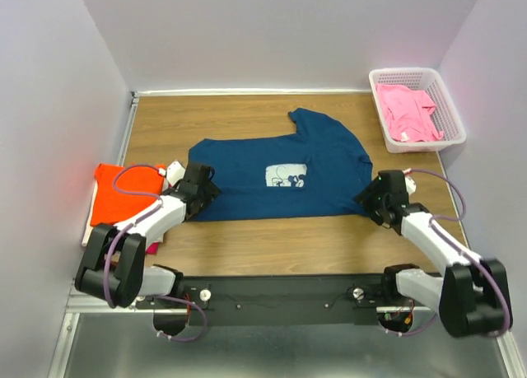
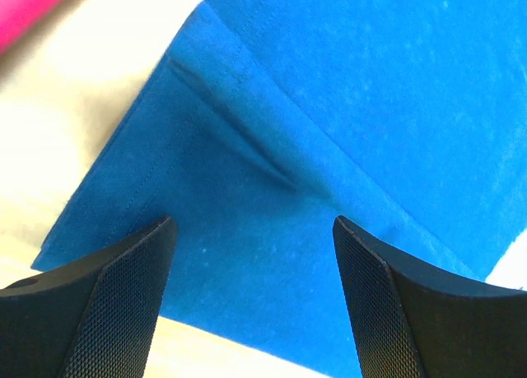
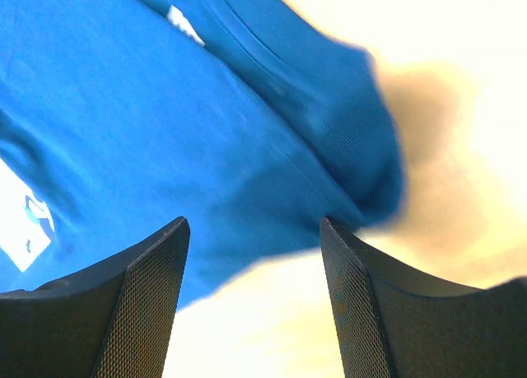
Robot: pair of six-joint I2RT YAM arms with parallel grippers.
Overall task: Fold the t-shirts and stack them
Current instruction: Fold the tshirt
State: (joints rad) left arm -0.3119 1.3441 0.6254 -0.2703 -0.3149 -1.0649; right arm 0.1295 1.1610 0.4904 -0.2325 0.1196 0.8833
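1. Wooden table (image 1: 239, 114) between pale walls carries the navy t-shirt (image 1: 247, 180) at its middle, spread flat with the white chest print (image 1: 286, 175) facing up
2. Its long axis runs left to right. One sleeve sticks out toward the far side. A stitched hem corner in the left wrist view suggests the bottom points left and the shoulders right, though I cannot make out the neck
3. Left gripper (image 2: 251, 230) hangs over the shirt's near left corner with jaws wide apart, the cloth lying loose below them and nothing pinched
4. Right gripper (image 3: 254, 226) hangs at the shirt's near right end, jaws likewise spread and holding nothing
5. At the table's left edge the orange t-shirt (image 1: 115, 193) lies folded, with the magenta t-shirt (image 2: 25, 7) showing just beside the navy corner, so a stack looks begun there
6. Far right, the pink t-shirt (image 1: 408, 114) sits crumpled in the white basket (image 1: 455, 127), not yet folded
7. Judging by this, the navy shirt is the one in hand. Only one sleeve shows, so it may be folded once already, and it needs further folds and then stacking
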